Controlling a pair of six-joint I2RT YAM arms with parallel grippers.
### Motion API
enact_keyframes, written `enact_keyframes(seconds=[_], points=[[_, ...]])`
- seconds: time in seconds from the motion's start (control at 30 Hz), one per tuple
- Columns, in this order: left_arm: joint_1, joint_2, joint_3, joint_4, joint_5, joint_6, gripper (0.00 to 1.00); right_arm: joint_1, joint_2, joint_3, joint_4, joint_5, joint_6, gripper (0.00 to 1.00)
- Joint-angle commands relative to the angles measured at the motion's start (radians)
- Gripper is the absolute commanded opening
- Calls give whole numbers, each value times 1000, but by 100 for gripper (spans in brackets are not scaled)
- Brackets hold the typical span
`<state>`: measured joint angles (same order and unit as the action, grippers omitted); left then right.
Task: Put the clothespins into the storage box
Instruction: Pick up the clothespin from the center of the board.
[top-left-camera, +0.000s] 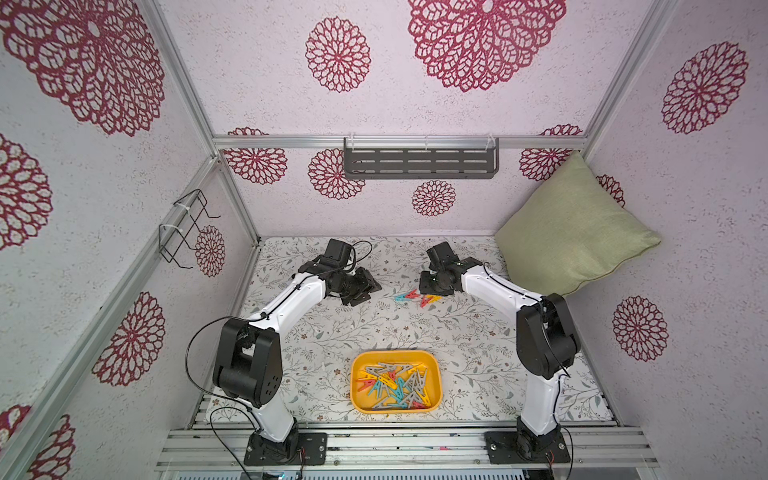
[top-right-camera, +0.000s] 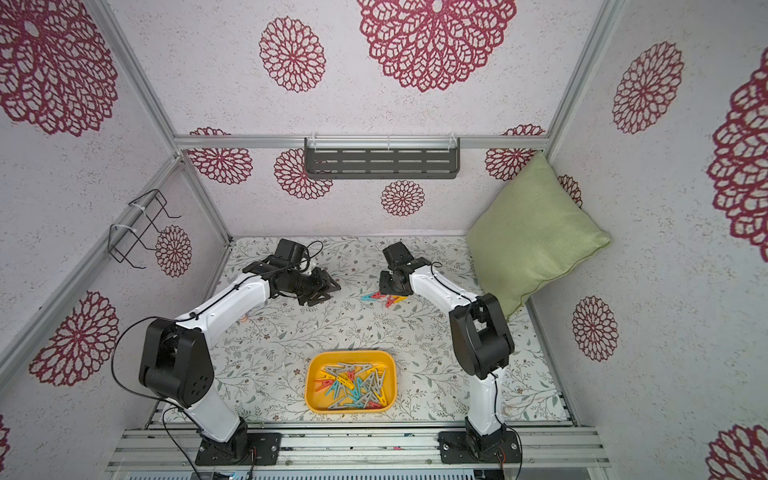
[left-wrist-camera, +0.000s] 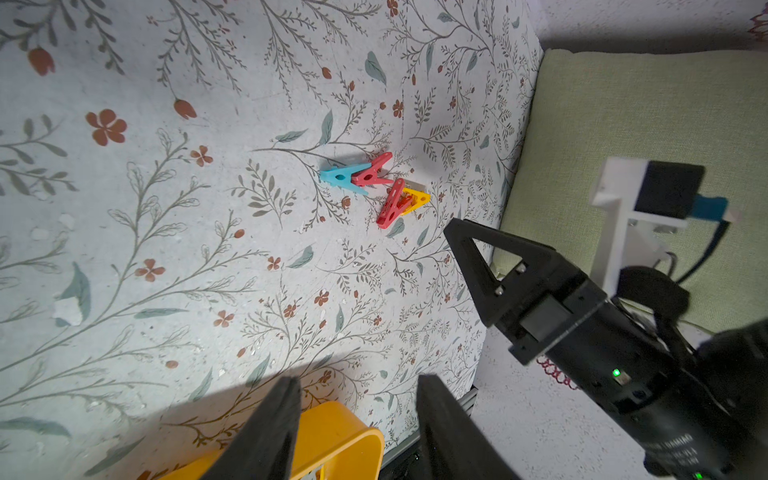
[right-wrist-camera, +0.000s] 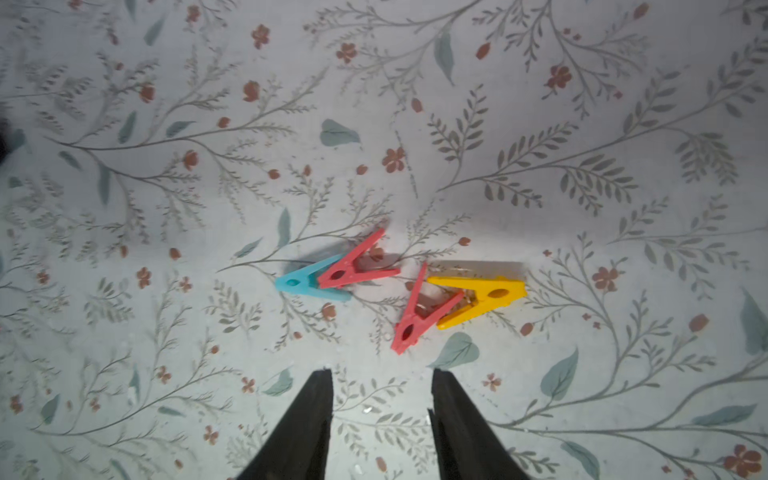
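Right gripper (right-wrist-camera: 380, 374) part open, empty, hovering just short of four loose clothespins (right-wrist-camera: 357, 272) on the cloth (right-wrist-camera: 166, 124). Left gripper (left-wrist-camera: 359, 380) part open, empty. Other clothespins piled in yellow box (top-left-camera: 362, 360).

The table (top-left-camera: 324, 332) is pale grey, printed with grey-green sprigs and rust-red flowers. Loose on it are a teal-blue clothespin (right-wrist-camera: 305, 284), a red clothespin (right-wrist-camera: 357, 266), a second red clothespin (right-wrist-camera: 415, 320) and a yellow clothespin (right-wrist-camera: 486, 297). The box (top-left-camera: 355, 376) is yellow-orange, and the heaped clothespins (top-left-camera: 395, 384) in it are grey, red, yellow and teal. The cushion (top-left-camera: 573, 224) is pale green. The walls (top-left-camera: 249, 62) are whitish with crimson rosettes.
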<state>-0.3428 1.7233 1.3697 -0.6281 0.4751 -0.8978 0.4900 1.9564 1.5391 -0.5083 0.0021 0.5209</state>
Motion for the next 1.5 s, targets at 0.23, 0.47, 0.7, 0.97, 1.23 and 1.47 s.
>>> enact_keyframes(seconds=[0.23, 0.47, 0.7, 0.97, 1.23, 1.47], points=[[4, 50, 53, -38, 18, 44, 51, -81, 54, -15, 71, -62, 208, 55], [18, 74, 72, -57, 26, 58, 51, -97, 95, -28, 97, -106, 272, 63], [33, 90, 77, -63, 38, 66, 51, -102, 119, -59, 139, -109, 339, 63], [58, 93, 79, -91, 43, 87, 51, -114, 213, 31, 126, -94, 344, 62], [82, 85, 65, -91, 40, 92, 51, -114, 315, 173, 51, -92, 288, 49], [95, 90, 69, -83, 42, 86, 51, -104, 338, 193, -30, -29, 161, 43]])
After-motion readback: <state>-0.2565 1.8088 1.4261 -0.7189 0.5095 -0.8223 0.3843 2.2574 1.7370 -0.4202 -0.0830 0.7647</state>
